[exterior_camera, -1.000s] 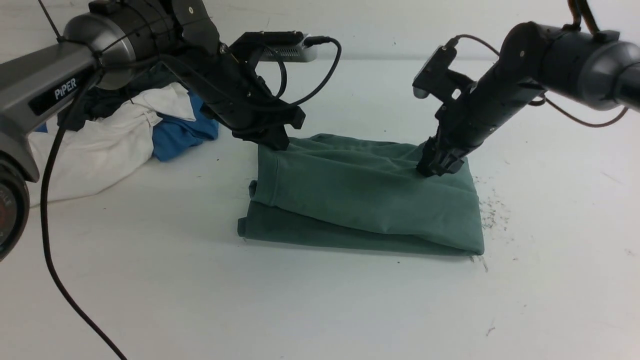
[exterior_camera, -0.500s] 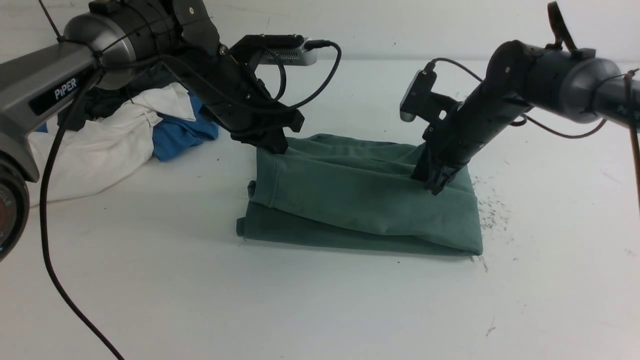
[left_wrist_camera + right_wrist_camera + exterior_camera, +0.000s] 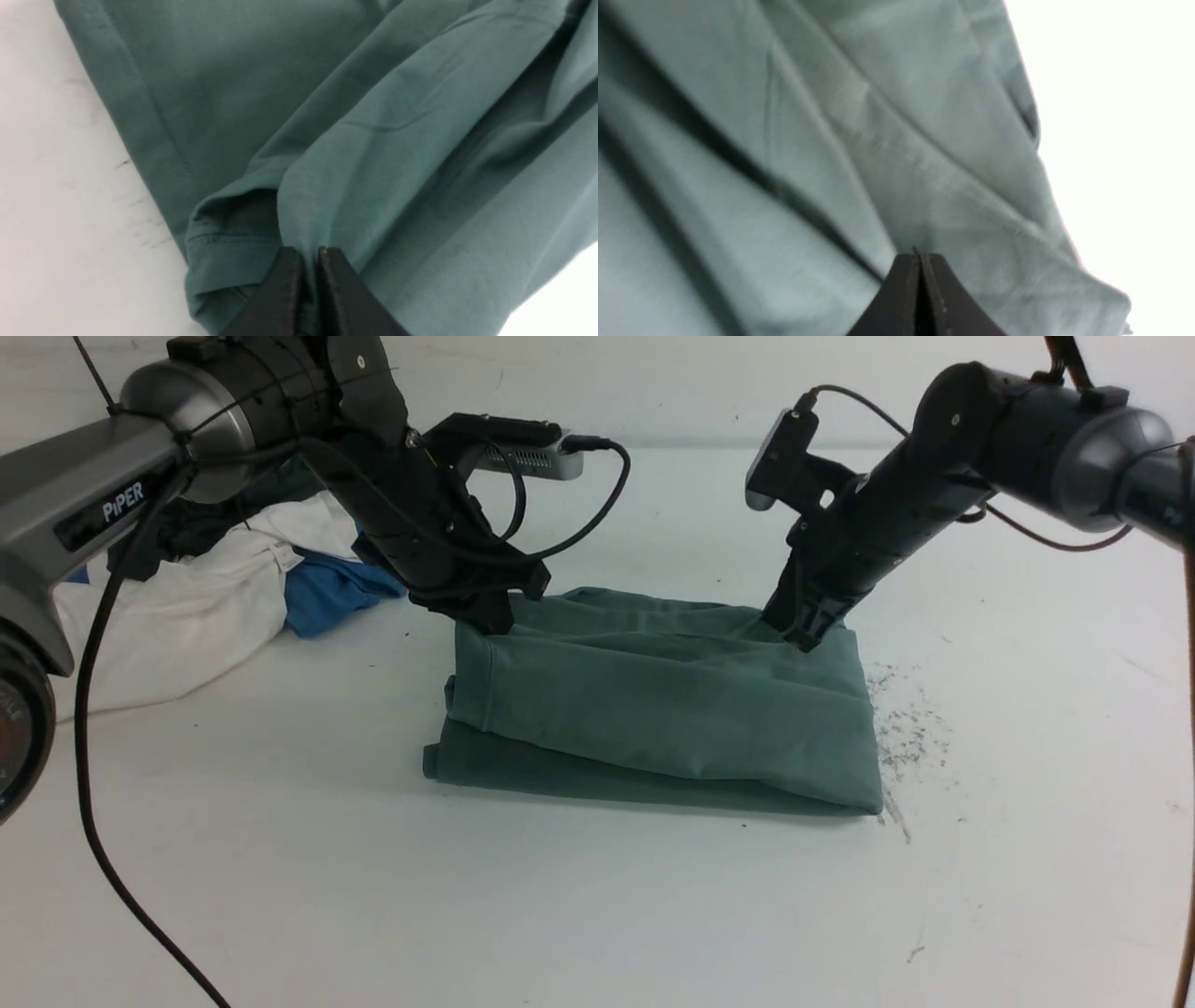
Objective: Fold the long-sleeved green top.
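**Both grippers pinching the far edge of the folded top**

Nearest to me the white table (image 3: 560, 915) is lying bare. Past it, the green long-sleeved top (image 3: 653, 709) is resting in the middle of the table as a wide folded stack, its thick fold facing me at 6 o'clock and a lower layer peeking out at 7 o'clock. Dark specks (image 3: 901, 728) are dotting the table just beside it at 3 o'clock.

At the top's 11 o'clock corner I am pinching a hemmed fold with my left gripper (image 3: 490, 616), jaws nearly together with cloth between them. At 1 o'clock my right gripper (image 3: 803, 637) is pressing its jaws tight together on a ridge of the fabric, and creases are running to the tips.

Farther off at 10 o'clock, a white garment (image 3: 187, 607), a blue garment (image 3: 341, 593) and a dark garment (image 3: 201, 527) are lying heaped, apart from the top.
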